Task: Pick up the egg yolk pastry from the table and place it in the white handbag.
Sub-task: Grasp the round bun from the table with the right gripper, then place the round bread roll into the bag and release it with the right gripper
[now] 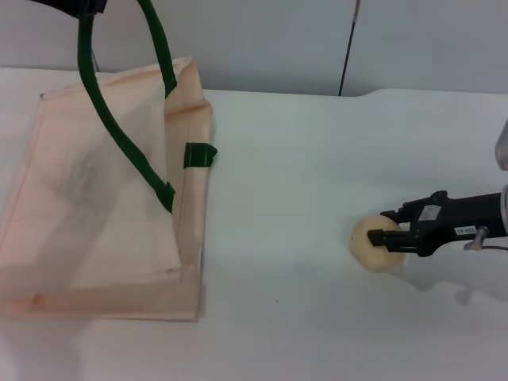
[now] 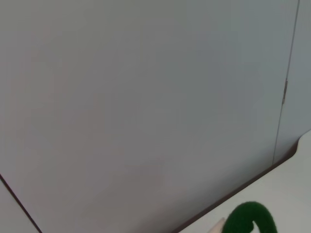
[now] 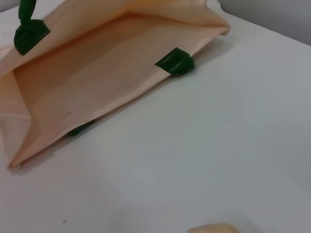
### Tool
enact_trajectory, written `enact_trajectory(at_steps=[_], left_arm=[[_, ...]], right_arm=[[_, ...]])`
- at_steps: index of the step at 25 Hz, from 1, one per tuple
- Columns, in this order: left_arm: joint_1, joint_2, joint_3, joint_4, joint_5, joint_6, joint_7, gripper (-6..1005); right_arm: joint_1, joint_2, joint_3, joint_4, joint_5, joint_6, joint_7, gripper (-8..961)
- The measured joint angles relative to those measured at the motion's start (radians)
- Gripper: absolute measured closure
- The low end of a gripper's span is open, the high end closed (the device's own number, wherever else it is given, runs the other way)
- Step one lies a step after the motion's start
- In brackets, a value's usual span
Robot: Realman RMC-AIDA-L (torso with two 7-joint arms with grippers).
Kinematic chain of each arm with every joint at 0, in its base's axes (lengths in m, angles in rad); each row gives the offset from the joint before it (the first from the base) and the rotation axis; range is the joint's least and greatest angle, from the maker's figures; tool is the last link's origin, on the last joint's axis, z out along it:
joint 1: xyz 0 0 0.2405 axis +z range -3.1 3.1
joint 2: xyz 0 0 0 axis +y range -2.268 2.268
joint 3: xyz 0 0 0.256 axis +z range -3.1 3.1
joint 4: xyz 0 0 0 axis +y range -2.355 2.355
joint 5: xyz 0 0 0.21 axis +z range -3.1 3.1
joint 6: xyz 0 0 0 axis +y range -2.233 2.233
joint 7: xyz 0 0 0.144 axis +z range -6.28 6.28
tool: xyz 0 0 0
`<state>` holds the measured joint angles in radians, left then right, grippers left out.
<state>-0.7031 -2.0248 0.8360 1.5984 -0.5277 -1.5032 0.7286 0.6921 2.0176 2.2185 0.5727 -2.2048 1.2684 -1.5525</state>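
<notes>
Head view starts at the left with the white handbag [image 1: 103,198], a cream fabric tote lying on the white table [image 1: 302,198] with its mouth facing right. Its upper panel is lifted off the lower one by a dark green rope handle [image 1: 119,135] that rises to the top edge of the picture, where a dark piece of the left gripper [image 1: 75,6] shows just at the handle's top. Whether its fingers clamp the rope I cannot tell, since only that edge is visible. A small green handle tab [image 1: 200,155] sits on the bag's lower panel near the opening.

Further right lies bare table, well apart from the bag. Near the right edge sits the egg yolk pastry [image 1: 375,238], a small pale yellow ball resting on the table. The right gripper [image 1: 389,238] reaches in from the right, and its black fingers [image 1: 386,237] are set against the pastry's right side, closed on it.

Left wrist view shows mostly a grey wall [image 2: 146,97], with a loop of the green rope [image 2: 250,218] at the lower edge.

Right wrist view looks into the bag's open mouth [image 3: 97,73], with a green tab [image 3: 175,61] on its rim and a sliver of the pastry [image 3: 214,228] at the lower edge.
</notes>
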Motion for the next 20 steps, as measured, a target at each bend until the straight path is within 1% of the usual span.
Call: enact_trajectory(at_steps=[14,16,20], left_arm=[[-0.001,0.000,0.000,0.007,0.000,0.000,0.000,880],[0.000,0.000,0.000,0.008,0.000,0.000,0.000,880],[0.000,0.000,0.000,0.010,-0.003,0.000,0.000,880]], right_arm=[[0.008,0.001,0.006,0.001,0.015,0.012,-0.050,538],[0.008,0.001,0.007,0.005,0.039,0.021,-0.059,541],[0.010,0.000,0.009,0.015,0.136,0.085,-0.108,543]])
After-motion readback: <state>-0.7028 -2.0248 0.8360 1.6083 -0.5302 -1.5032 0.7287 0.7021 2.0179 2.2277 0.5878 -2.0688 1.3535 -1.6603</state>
